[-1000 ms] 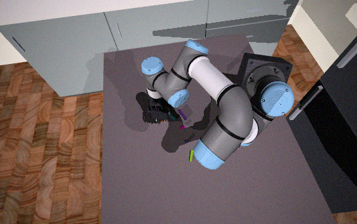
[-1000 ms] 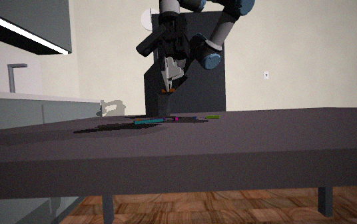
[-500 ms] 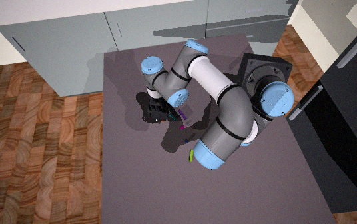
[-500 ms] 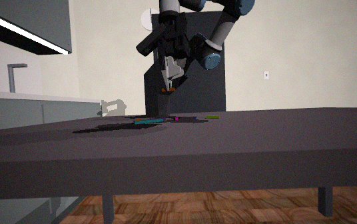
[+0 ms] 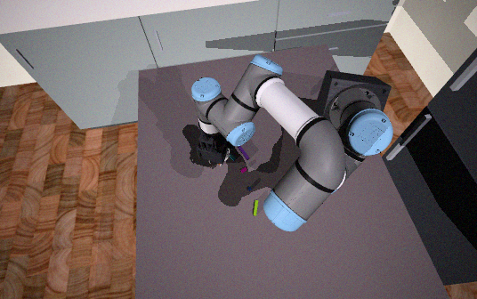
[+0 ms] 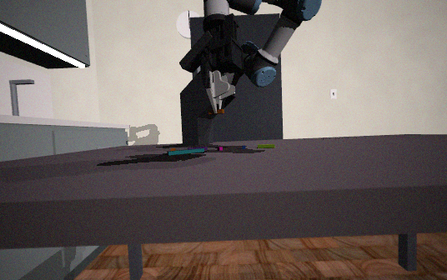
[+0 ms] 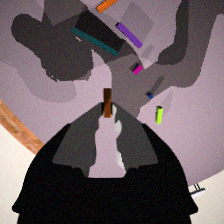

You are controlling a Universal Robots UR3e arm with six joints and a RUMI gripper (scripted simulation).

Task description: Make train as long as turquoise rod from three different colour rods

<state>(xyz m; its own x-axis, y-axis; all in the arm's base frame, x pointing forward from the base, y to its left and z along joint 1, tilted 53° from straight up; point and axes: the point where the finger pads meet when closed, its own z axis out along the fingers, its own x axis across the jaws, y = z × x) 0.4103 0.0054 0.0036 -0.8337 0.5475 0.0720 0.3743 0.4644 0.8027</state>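
Observation:
My gripper is shut on an orange rod and holds it well above the table; in the wrist view the rod stands out from between the fingertips. Below on the table lie the turquoise rod, a purple rod, a magenta rod, a blue rod, a lime rod and a second orange rod. They lie apart from each other. In the overhead view the gripper hides the turquoise rod; the purple rod and the lime rod show.
The arm's elbow hangs over the table close to the lime rod. The robot base stands at the table's back right. Grey cabinets run behind the table.

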